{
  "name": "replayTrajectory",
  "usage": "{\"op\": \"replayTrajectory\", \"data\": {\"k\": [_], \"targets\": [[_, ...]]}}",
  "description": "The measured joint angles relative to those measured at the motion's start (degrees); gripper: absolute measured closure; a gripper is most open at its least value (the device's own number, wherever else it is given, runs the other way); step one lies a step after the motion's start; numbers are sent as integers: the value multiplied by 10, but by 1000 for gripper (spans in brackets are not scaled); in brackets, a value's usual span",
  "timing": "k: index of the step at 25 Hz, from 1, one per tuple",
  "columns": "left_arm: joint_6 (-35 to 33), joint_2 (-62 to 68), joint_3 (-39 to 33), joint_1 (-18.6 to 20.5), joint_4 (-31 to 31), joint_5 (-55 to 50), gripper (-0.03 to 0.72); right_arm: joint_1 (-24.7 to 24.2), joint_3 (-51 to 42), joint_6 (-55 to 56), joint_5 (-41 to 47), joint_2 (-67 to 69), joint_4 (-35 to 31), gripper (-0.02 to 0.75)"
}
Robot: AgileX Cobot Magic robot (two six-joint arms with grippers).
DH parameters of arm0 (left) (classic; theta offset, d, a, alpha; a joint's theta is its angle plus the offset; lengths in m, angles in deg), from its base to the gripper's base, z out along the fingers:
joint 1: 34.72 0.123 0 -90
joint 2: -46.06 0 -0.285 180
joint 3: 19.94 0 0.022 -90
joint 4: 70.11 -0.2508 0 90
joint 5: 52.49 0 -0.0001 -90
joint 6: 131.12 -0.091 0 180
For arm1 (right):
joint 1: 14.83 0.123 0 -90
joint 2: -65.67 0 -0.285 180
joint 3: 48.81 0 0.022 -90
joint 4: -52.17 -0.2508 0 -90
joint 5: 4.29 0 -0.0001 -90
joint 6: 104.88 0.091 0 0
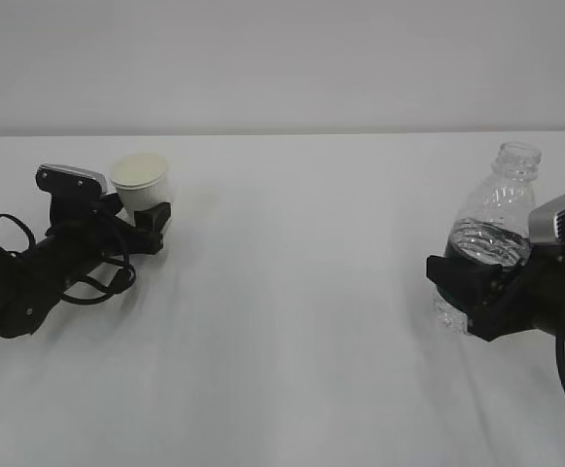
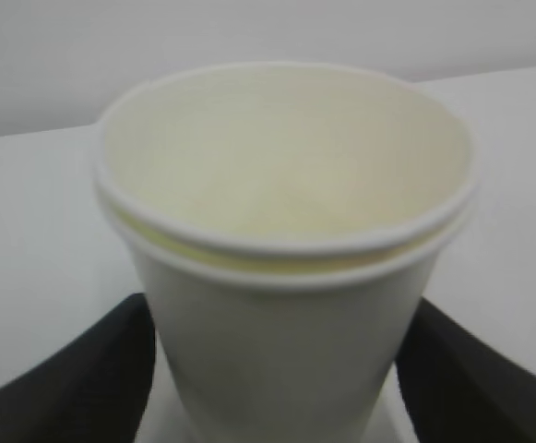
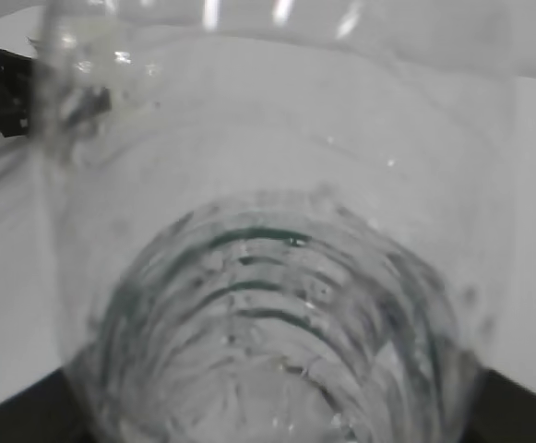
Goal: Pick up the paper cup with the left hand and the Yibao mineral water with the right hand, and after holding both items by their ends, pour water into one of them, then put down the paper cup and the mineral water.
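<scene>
The white paper cup [image 1: 141, 180] stands upright between the fingers of my left gripper [image 1: 141, 209], at the left of the table. Its cream inside faces up, and two rolled rims sit one above the other. In the left wrist view the cup [image 2: 277, 323] fills the frame, and both black fingers [image 2: 83, 378] of the gripper [image 2: 277, 392] press its lower sides. The Yibao mineral water [image 1: 496, 224], a clear capless bottle, leans slightly at the right. My right gripper [image 1: 481, 277] is shut on its lower half. The bottle [image 3: 277, 277] hides most of the right gripper [image 3: 272, 426] in the right wrist view.
The white table [image 1: 292, 341] stretches between the two arms, with a plain pale wall behind it. The left arm's black cables [image 1: 102, 277] loop onto the tabletop. In the right wrist view, part of the left arm [image 3: 0, 92] shows at the top left.
</scene>
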Motion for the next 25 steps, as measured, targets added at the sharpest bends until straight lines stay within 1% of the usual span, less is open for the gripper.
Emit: {"op": "replayTrajectory", "data": {"k": [7, 15, 21, 25], "targets": [[11, 15, 32, 0, -3, -20, 100, 0, 0, 1, 0, 0, 0, 276], [14, 32, 63, 0, -20, -34, 100, 0, 0, 1, 1, 0, 0, 276], [17, 34, 67, 0, -20, -42, 101, 0, 0, 1, 1, 0, 0, 276], [17, 34, 67, 0, -20, -42, 134, 0, 0, 1, 1, 0, 0, 276]]}}
